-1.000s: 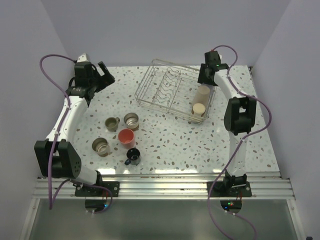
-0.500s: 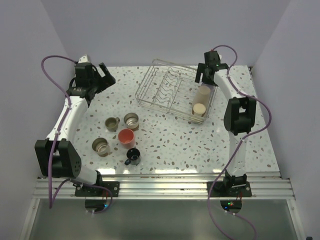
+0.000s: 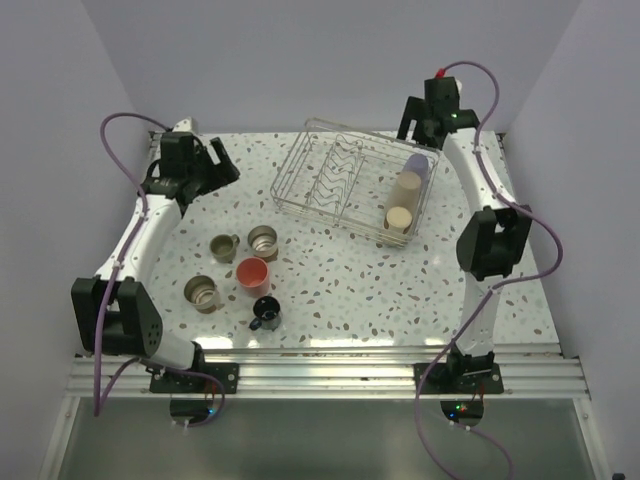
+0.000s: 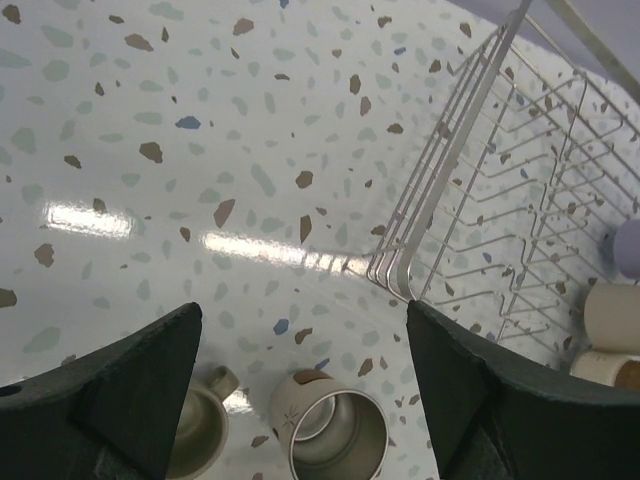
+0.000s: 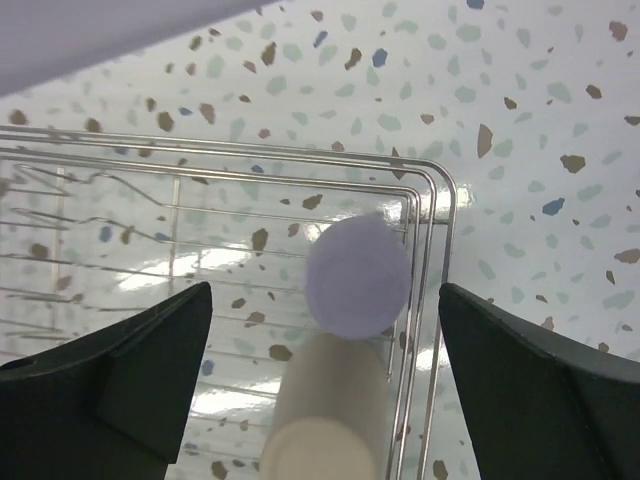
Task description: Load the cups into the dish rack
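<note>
With the left gripper point(image 3: 218, 165) and right gripper point(image 3: 425, 125) both spread open and empty, the dish rack point(image 3: 330, 170) by the table's far edge holds the lavender cup point(image 3: 417, 161) and seemingly two beige tumblers point(image 3: 405, 187), leaving the coral tumbler point(image 3: 252, 272), black mug point(image 3: 266, 314) and three grey cups point(image 3: 263, 240) unloaded towards the near-left corner.

Speckled table point(image 3: 400, 290) with dish rack point(image 3: 330, 176), five cups point(image 3: 252, 272)

text: none legible | labels: none | numbers: none

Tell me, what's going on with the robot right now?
Open and empty: left end effector, right end effector. In dish rack: lavender cup, beige cup. On table: five cups. Path clear.
</note>
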You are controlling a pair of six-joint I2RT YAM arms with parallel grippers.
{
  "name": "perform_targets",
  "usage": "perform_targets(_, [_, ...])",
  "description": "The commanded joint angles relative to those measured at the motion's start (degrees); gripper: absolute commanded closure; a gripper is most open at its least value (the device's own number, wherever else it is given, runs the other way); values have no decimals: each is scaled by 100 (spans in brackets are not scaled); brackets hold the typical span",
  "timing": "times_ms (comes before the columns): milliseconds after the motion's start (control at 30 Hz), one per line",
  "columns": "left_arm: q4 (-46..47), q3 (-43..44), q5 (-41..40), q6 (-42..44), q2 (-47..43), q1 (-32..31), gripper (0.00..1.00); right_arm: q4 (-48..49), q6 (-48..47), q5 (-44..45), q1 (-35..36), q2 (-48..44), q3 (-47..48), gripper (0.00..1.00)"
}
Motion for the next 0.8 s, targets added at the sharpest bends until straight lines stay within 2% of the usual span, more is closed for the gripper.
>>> perform_targets(0, [-344, 121, 75, 655, 124, -559, 15, 7, 360, -364, -21, -975, 170, 2])
perform_targets(133, [-600, 77, 101, 805, 186, -956, 22, 156, 633, -680, 93, -1581, -356, 2])
perform_targets(367, [-732, -581, 180, 761, 46, -1026, 40, 262, 826, -997, 672, -2258, -920, 1])
perform_targets(767, [-530, -1531, 347, 752, 28, -1061, 47, 420, 888, -936, 885, -2769, -1799, 1])
